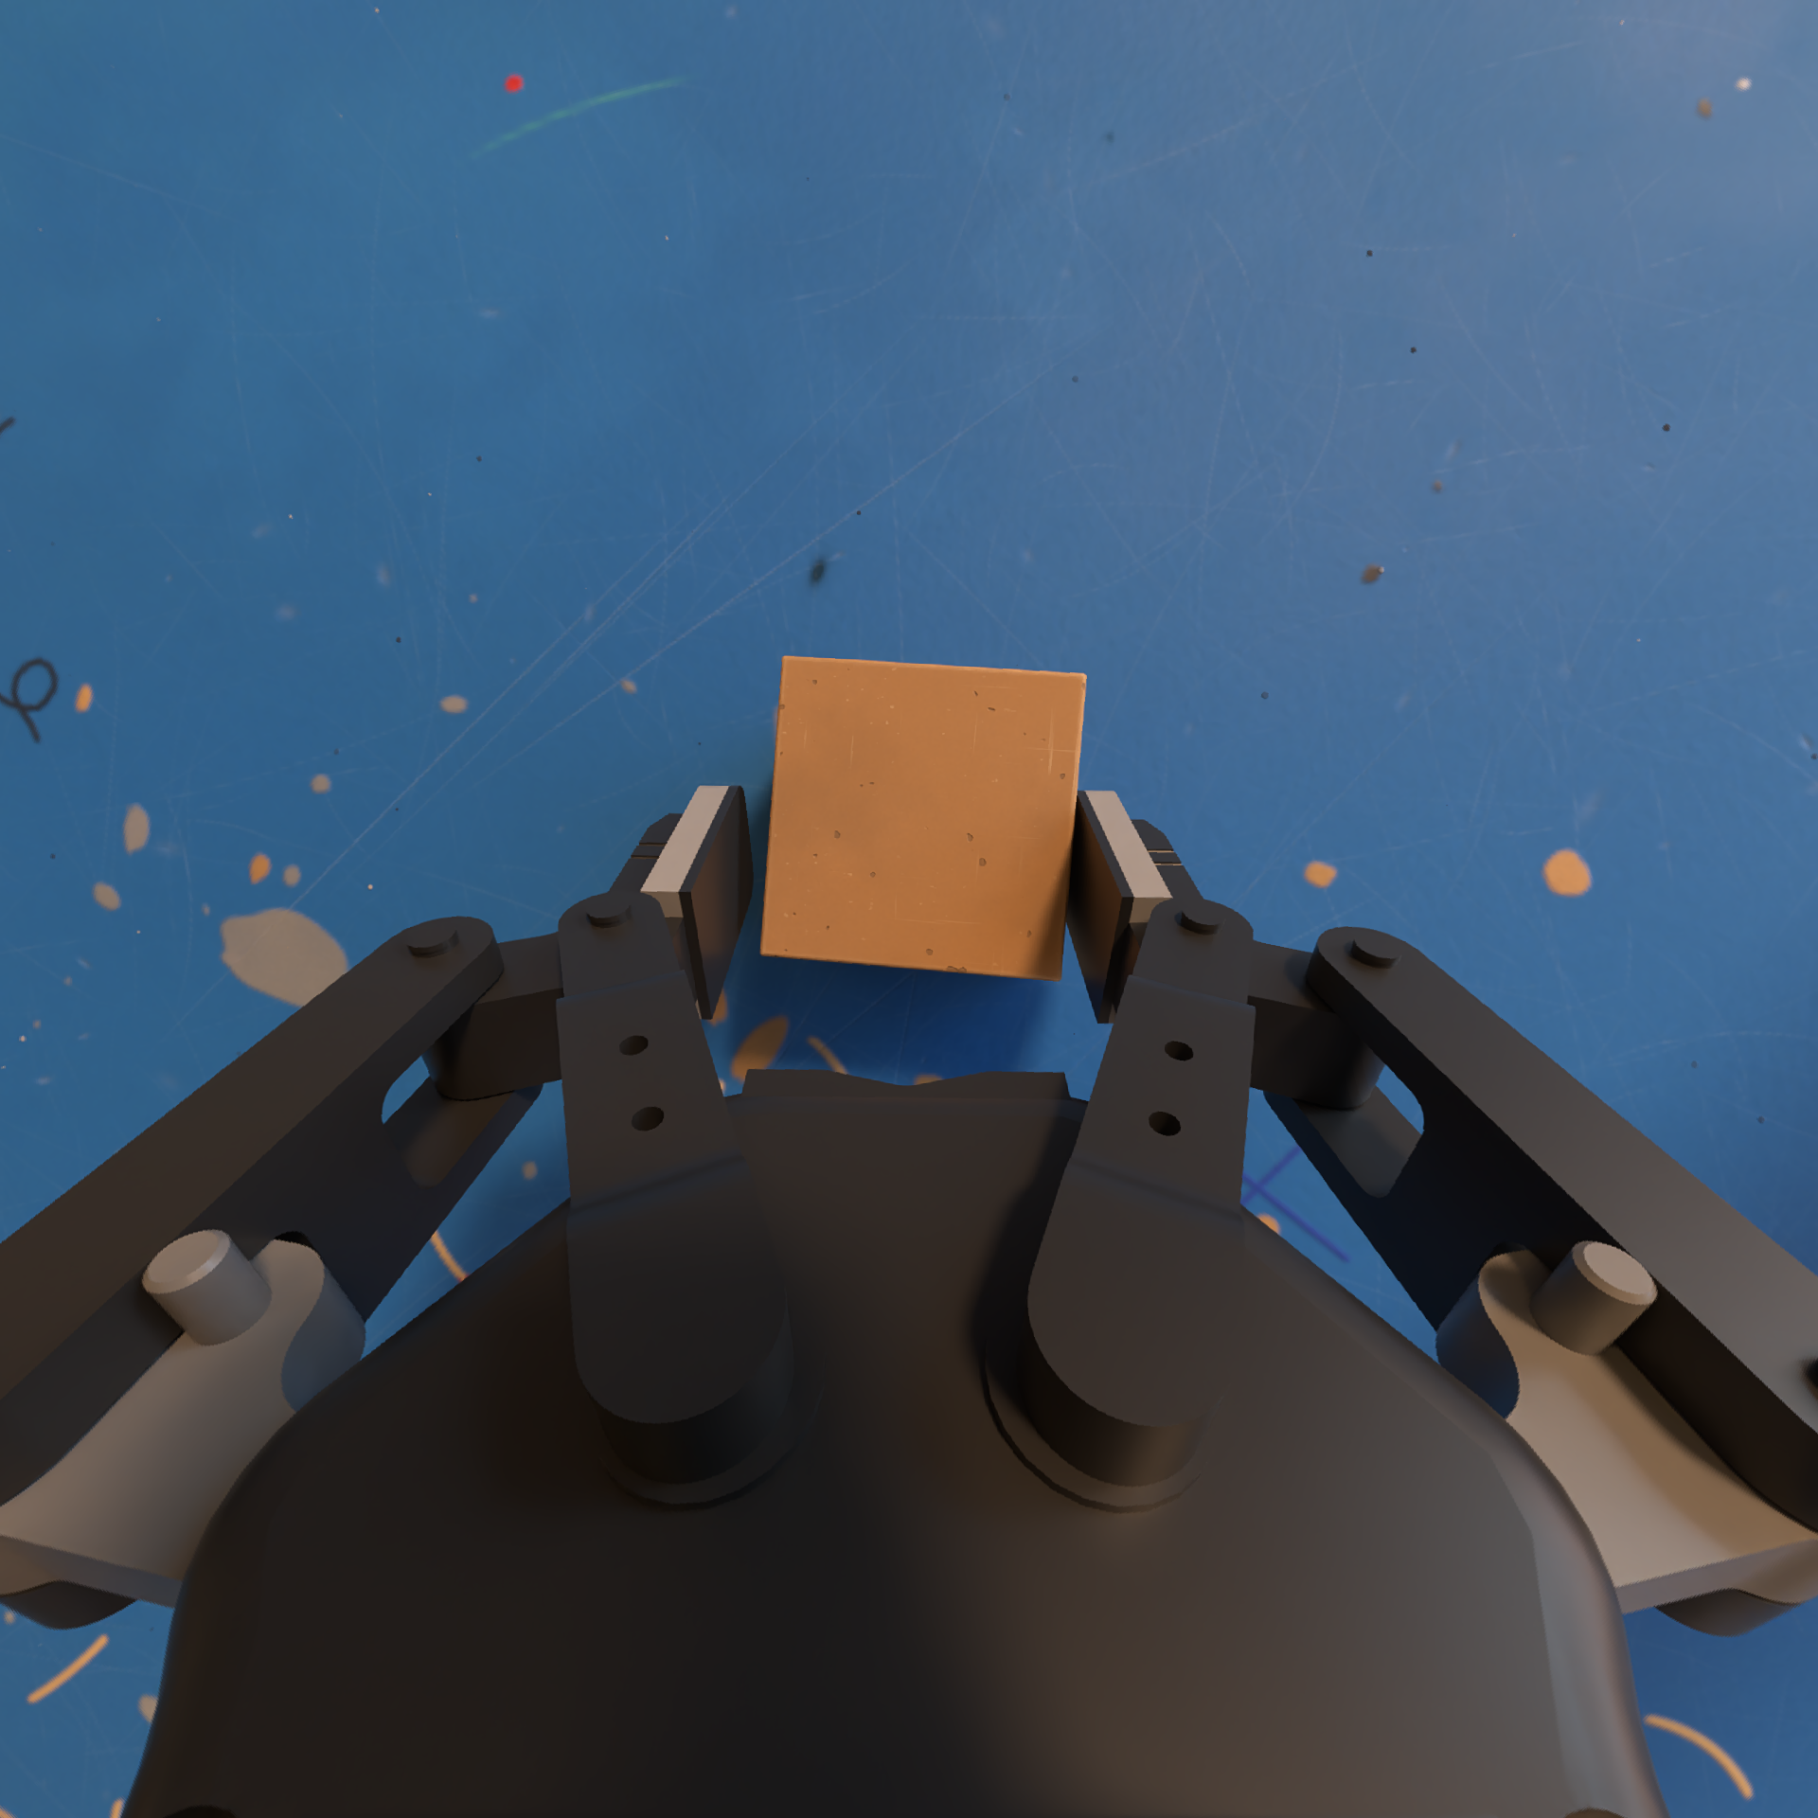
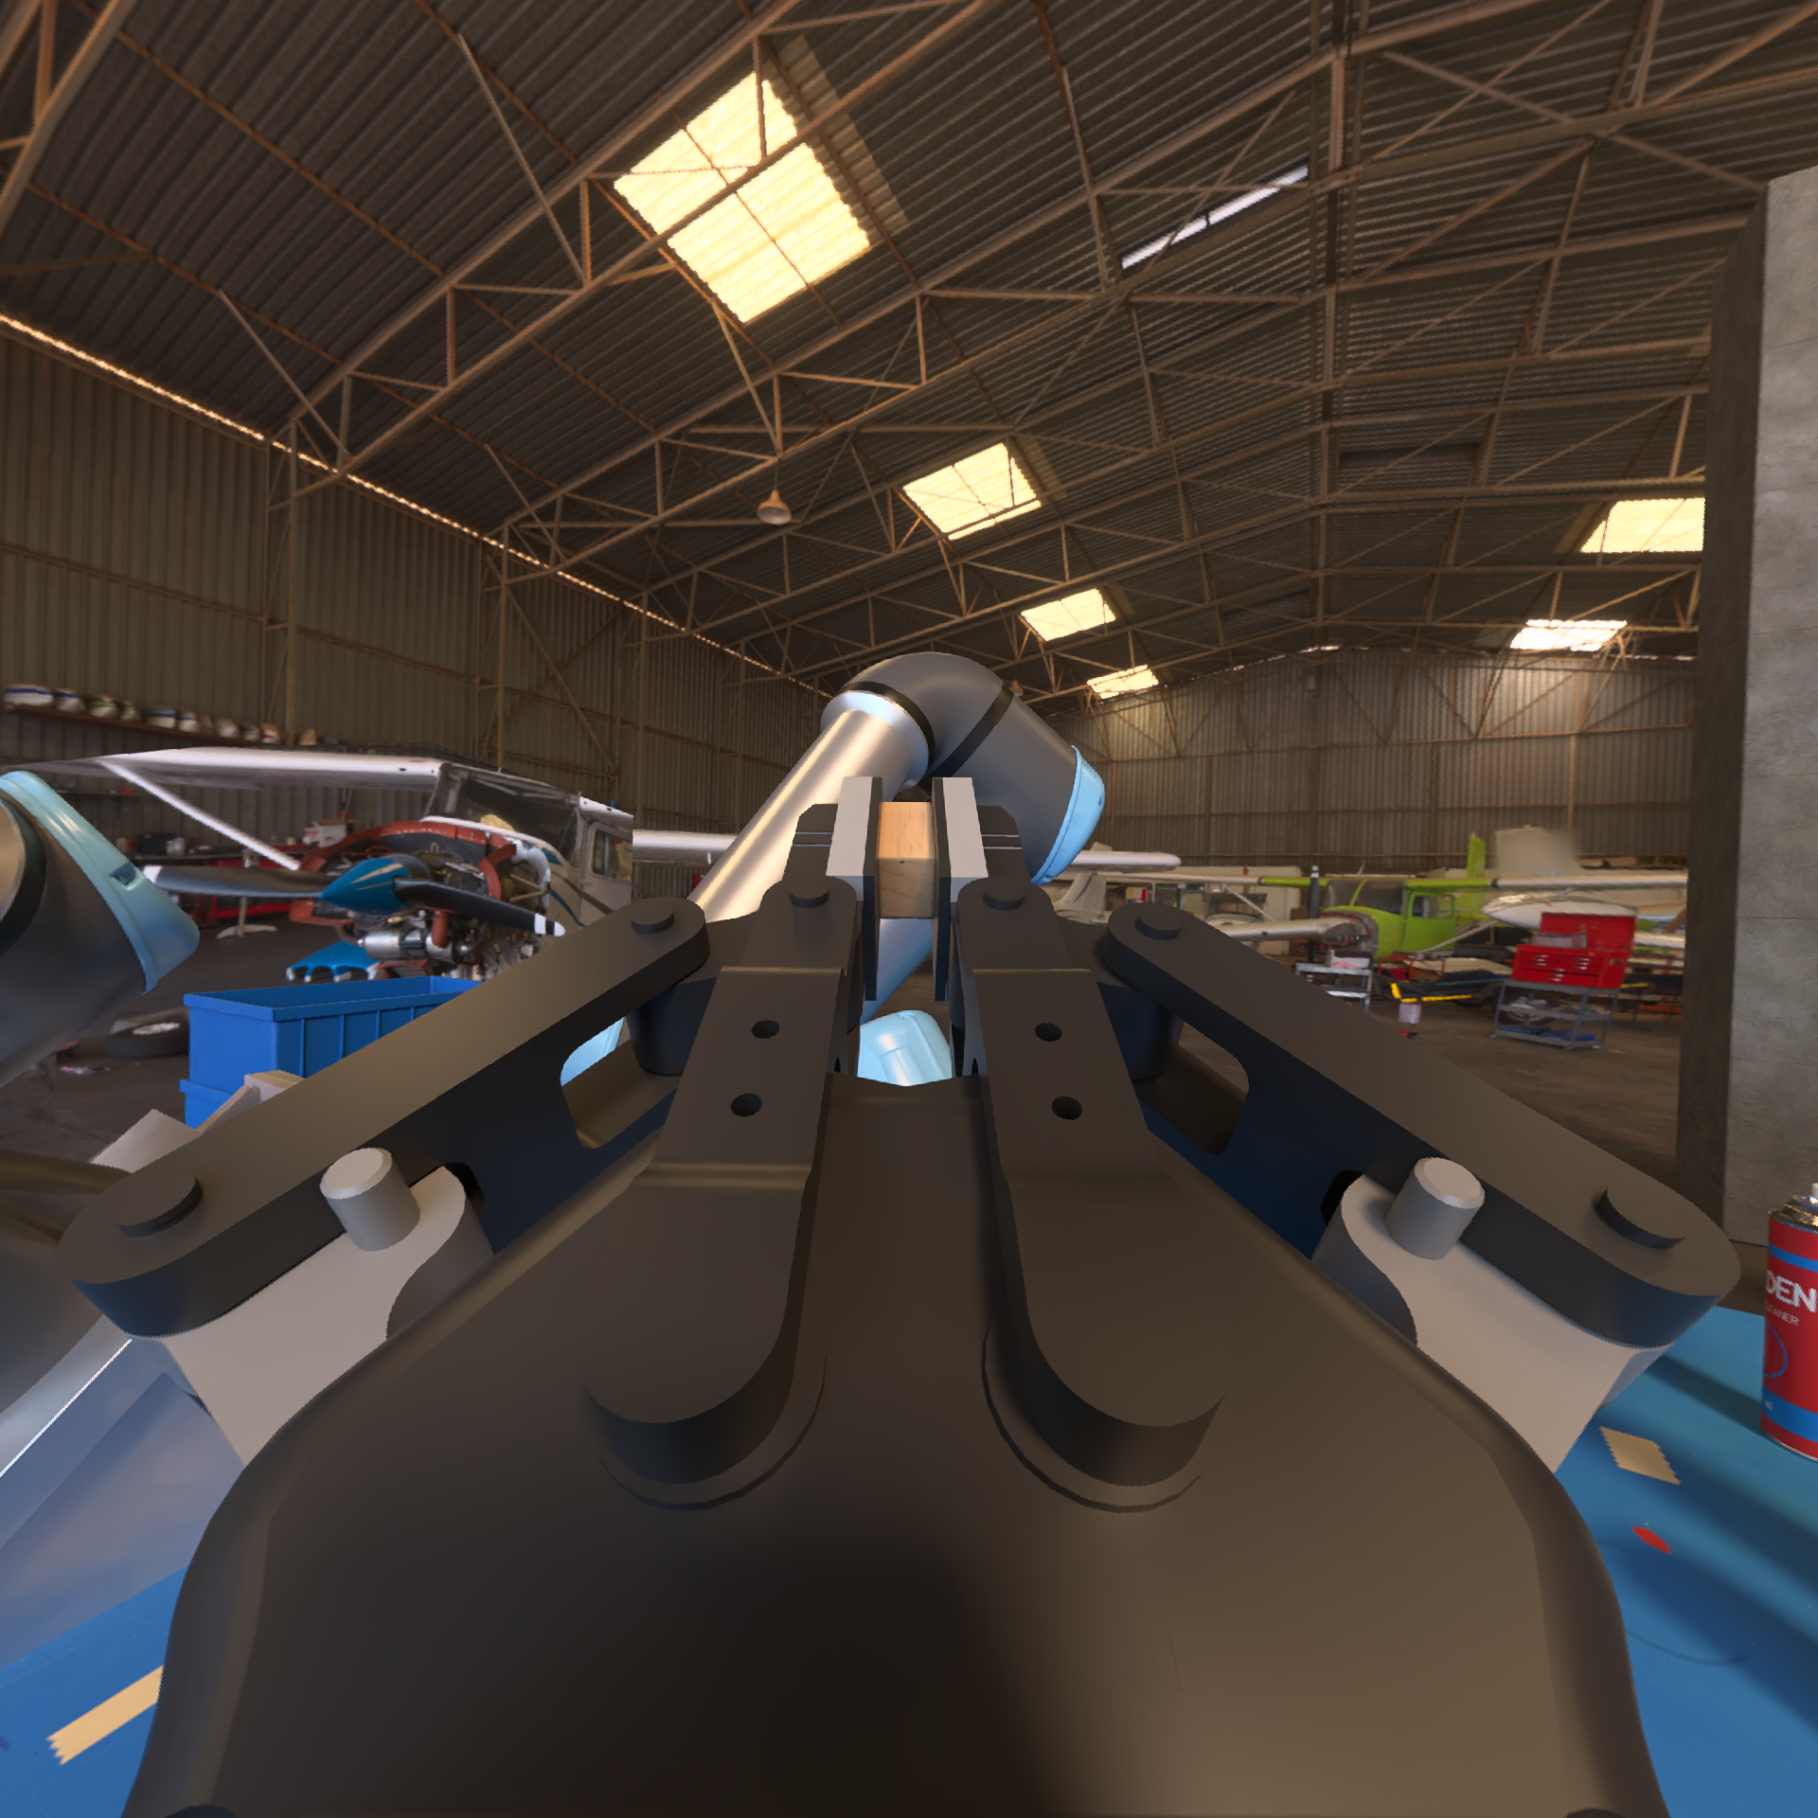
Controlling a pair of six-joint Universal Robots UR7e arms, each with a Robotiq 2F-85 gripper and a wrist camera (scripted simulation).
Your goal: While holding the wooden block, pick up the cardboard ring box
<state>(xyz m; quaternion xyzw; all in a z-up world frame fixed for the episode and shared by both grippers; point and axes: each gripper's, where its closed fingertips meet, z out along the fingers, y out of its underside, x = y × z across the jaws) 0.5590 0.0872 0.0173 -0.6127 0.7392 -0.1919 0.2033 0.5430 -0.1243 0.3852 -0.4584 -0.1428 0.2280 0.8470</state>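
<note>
One ring box [image 1: 923,818], one wooden block [image 2: 905,858]

1 box [image 1: 923,818] lies on the blue table [image 1: 1279,393], flanked by 2 fingers of 1 left gripper [image 1: 910,885]. 1 block [image 2: 905,858] sits between the 2 fingers of 1 right gripper [image 2: 905,846]. Around it: 1 red can [image 2: 1790,1328], 1 blue bin [image 2: 305,1023], 1 green plane [image 2: 1417,905], 1 white plane [image 2: 393,826], 1 red tool chest [image 2: 1574,949], 1 hanging lamp [image 2: 774,508], 6 lit skylights.
</note>
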